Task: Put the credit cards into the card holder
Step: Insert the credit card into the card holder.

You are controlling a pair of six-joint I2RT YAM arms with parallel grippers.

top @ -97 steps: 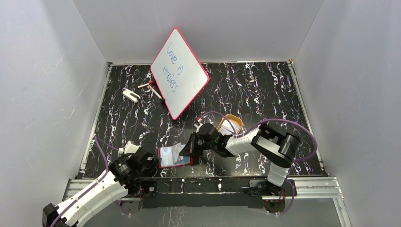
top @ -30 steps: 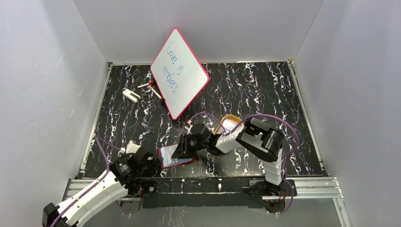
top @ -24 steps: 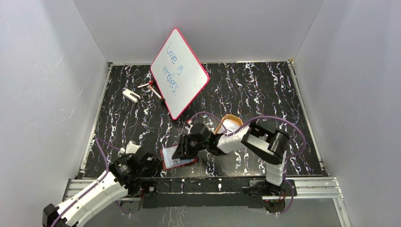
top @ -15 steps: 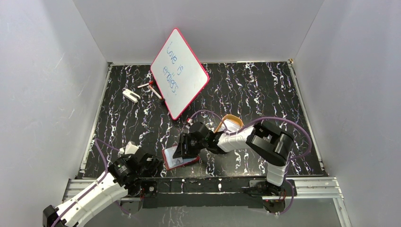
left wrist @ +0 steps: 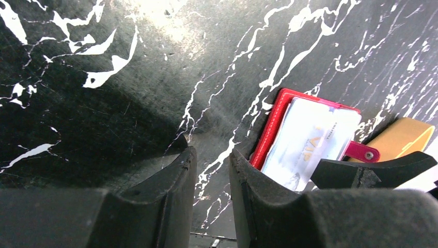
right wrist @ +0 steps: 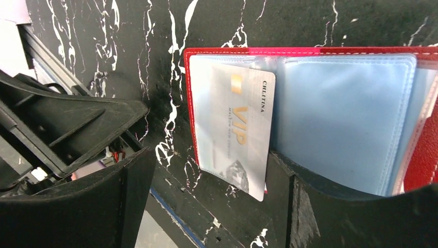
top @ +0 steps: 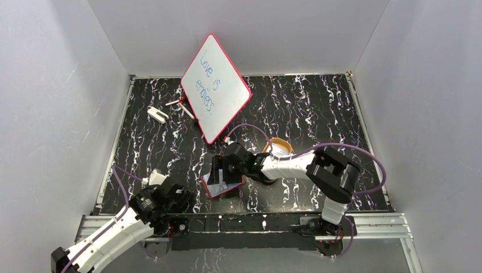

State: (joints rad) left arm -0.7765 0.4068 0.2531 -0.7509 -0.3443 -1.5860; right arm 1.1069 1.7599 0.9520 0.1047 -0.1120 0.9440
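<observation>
The red card holder (right wrist: 310,50) lies open on the black marbled table, bluish clear sleeves up. One pale credit card (right wrist: 240,129) printed "VIP" lies at its left sleeve, a corner poking past the holder's edge. My right gripper (right wrist: 206,204) hovers just over it, open wide, with nothing between the fingers. From above, the right gripper (top: 220,170) covers part of the card holder (top: 227,189). In the left wrist view, the card holder (left wrist: 268,129) and the card (left wrist: 310,139) show to the right. My left gripper (left wrist: 209,152) is a little open and empty, low over bare table.
An orange-tan tray (top: 278,143) sits behind the right arm, also seen as the tray (left wrist: 403,139) from the left wrist. A red-framed whiteboard (top: 216,88) leans at the back, small marker pieces (top: 181,106) and an eraser (top: 157,114) to its left. The metal rail (top: 256,222) runs along the near edge.
My right gripper has opened wide and let go of the card, which now rests at the holder. The holder has slid and turned a little to the right. The left arm is still.
</observation>
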